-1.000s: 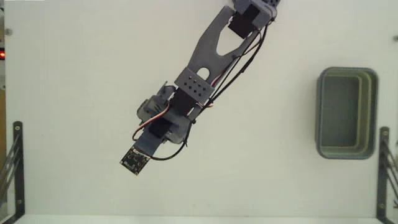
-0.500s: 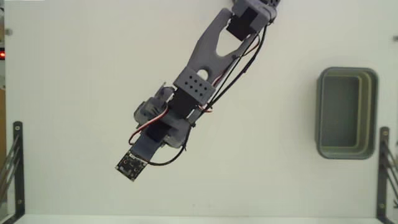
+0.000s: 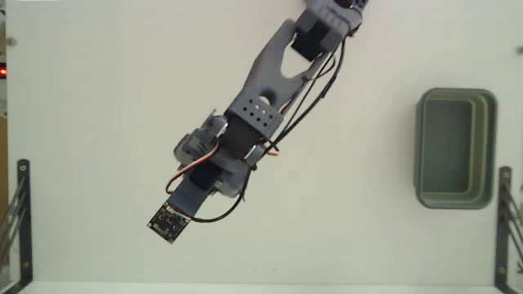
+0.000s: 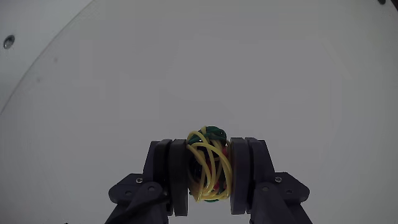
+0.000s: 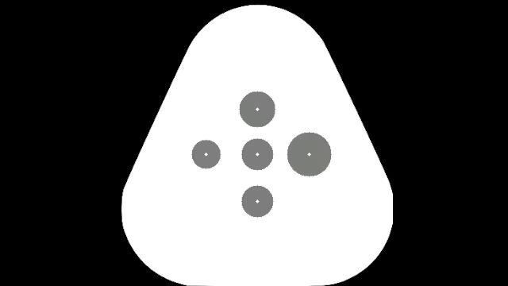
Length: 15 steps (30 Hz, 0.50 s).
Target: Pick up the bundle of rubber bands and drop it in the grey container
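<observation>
While the arm (image 3: 265,86) reaches diagonally, claw (image 4: 209,177) clamping bundle of rubber bands (image 4: 208,163)

A plain white table (image 3: 98,98) fills the fixed view under even, soft light. Black metal brackets (image 3: 18,216) stand at its lower left and right edges.

In the fixed view, the arm (image 3: 245,122) reached from the top edge down toward the table's (image 3: 98,98) lower left, well apart from the grey container (image 3: 455,148) at right. In the wrist view, the bundle of rubber bands (image 4: 209,165) sat between the gripper's (image 4: 209,177) fingers.
</observation>
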Motion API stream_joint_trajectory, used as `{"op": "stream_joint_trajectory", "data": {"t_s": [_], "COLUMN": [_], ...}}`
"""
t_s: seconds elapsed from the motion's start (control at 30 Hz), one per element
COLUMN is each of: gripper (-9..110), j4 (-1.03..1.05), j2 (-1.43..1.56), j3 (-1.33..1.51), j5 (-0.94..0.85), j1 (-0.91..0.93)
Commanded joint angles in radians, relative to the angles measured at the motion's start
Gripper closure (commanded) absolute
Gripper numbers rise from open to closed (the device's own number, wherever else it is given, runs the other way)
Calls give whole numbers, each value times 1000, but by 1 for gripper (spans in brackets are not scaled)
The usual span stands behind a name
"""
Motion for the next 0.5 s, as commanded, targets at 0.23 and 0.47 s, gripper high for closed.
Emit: {"op": "stream_joint_trajectory", "data": {"t_s": [0.23, 0.47], "gripper": [66, 66], "j4": [26, 25], "j2": [30, 38], "j3": [-70, -60], "j5": [5, 5], "j1": [23, 5]}}
